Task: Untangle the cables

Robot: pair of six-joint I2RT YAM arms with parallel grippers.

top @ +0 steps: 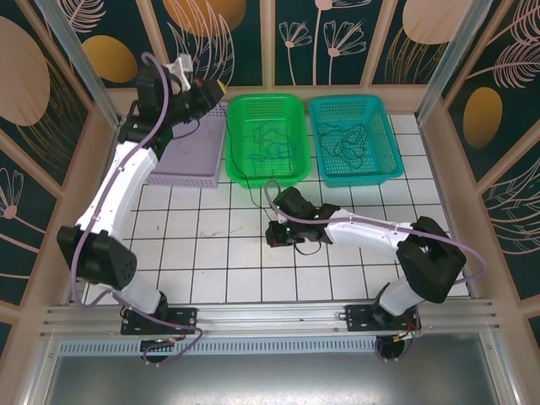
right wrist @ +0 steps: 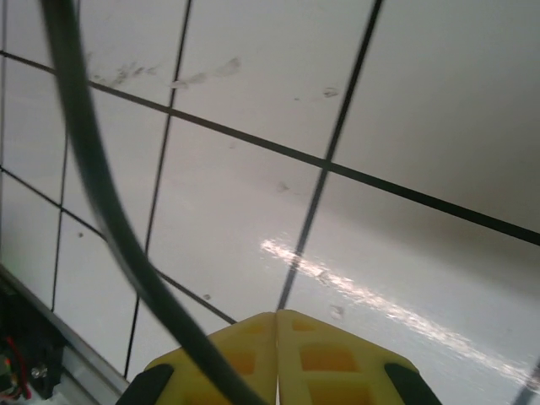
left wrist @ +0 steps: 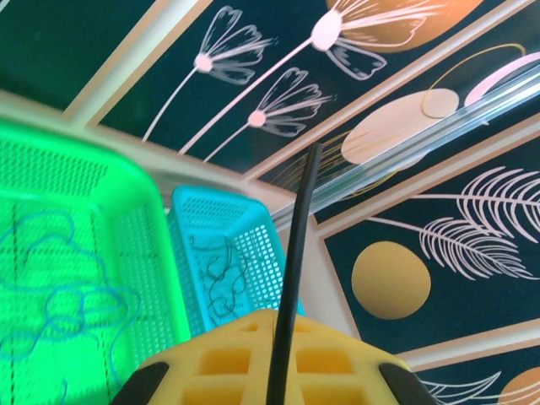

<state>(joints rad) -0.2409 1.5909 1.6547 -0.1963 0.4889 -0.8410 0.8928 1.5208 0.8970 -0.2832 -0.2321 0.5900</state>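
Progress, by my reading: partly done. Blue cables [top: 272,145] are lying in the green basket [top: 261,179], and dark cables [top: 348,143] are lying in the teal basket [top: 359,177] to its right. One strand is not yet binned.

Left gripper [left wrist: 274,325], left of the green basket by the purple basket [top: 181,179], is pinching a black cable [left wrist: 300,228] with its fingers closed on it.

Right gripper [right wrist: 277,325], on the tiles just in front of the green basket, is pressing its fingers together. The same cable [right wrist: 93,169] is running in beside them; I cannot tell whether it is gripped.

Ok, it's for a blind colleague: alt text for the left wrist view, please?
The left claw, yellow-fingered, is shut on a black cable rising between its fingers. Behind sit a green basket holding loose blue cable and a teal basket holding dark cable.
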